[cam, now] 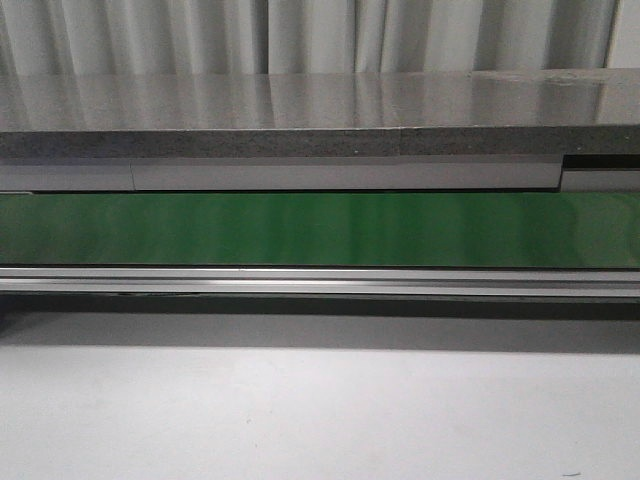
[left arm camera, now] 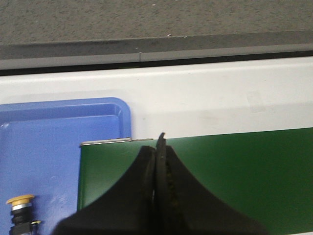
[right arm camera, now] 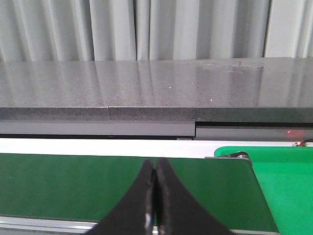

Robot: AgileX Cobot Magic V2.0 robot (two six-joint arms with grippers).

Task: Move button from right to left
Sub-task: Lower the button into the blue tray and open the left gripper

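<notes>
- A long green belt (cam: pixel 320 230) is seen running across the front view, between a grey stone-like ledge (cam: pixel 300 145) behind it and a silver rail (cam: pixel 320 280) in front of it.
- No arm, gripper or button is shown in the front view.
- In the left wrist view, the left gripper (left arm camera: pixel 157 166) is seen over one end of the green belt, its black fingers (left arm camera: pixel 183 196) pressed together with nothing between them.
- A blue tray (left arm camera: pixel 63 122) is seen just beside that end of the belt, its corner touching or overlapping the belt's edge; which cannot be told.
- The button (left arm camera: pixel 20 213) is found in the blue tray, off the belt, with its yellow cap above a silver collar and a black body; it is cut by the picture's edge, so its lower part is not shown.
- In the right wrist view, the right gripper (right arm camera: pixel 155 196) is seen over the other end of the green belt, its black fingers (right arm camera: pixel 178 210) closed against each other and holding nothing.
- A brighter green tray (right arm camera: pixel 279 186) is seen just beside that end of the belt.
- A pleated grey curtain (right arm camera: pixel 146 29) is seen behind the ledge.
</notes>
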